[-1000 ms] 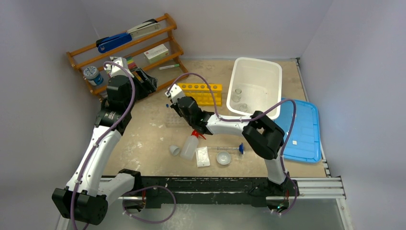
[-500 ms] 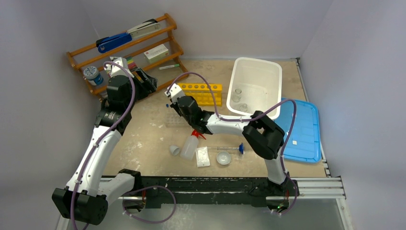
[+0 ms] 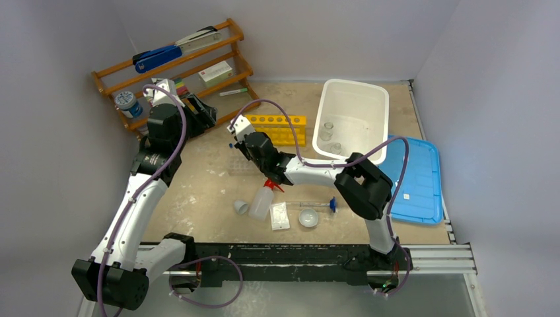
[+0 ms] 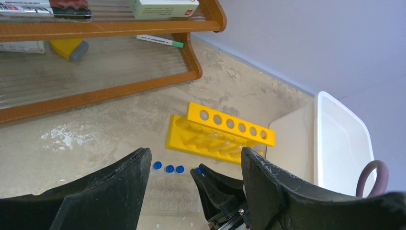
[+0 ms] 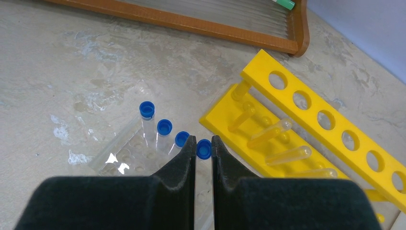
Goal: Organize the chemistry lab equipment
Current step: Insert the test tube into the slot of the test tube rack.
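Though half hidden, blue-capped tube (image 5: 203, 149) seemingly within right tool (image 5: 203, 142).

The left gripper (image 4: 194, 155) hangs with its fingers spread wide. Between them, a little ahead, blue-capped tubes (image 4: 168, 168) stand in a clear tube tray (image 4: 165, 197), with the right gripper (image 4: 200, 175) at the end one. Just beyond lies the yellow six-hole rack (image 4: 223, 128). Farther off stands a wooden shelf (image 4: 95, 91), and off to the pincer's right a white tub (image 4: 342, 143).

Yellow rack (image 5: 289, 90): one, six holes. Blue-capped tubes (image 5: 164, 127): four upright. Clear tray (image 5: 127, 154): one. Squeeze bottle (image 3: 260, 203): one. White tub (image 3: 360, 109): one.
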